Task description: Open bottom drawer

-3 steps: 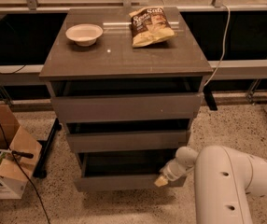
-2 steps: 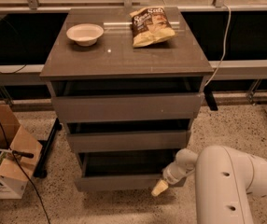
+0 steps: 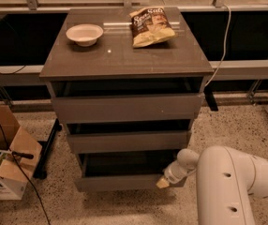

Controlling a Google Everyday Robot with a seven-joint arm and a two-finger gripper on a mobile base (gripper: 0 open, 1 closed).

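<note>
Bottom drawer (image 3: 120, 183) part open; jaws at front's right edge.

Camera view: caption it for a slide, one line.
Gripper at the right end of the partly open bottom drawer; white bowl and chip bag on the cabinet top.

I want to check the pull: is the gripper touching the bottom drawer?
Cannot tell. In the camera view the gripper overlaps the bottom drawer front's right end; no contact or gap shows.
</note>
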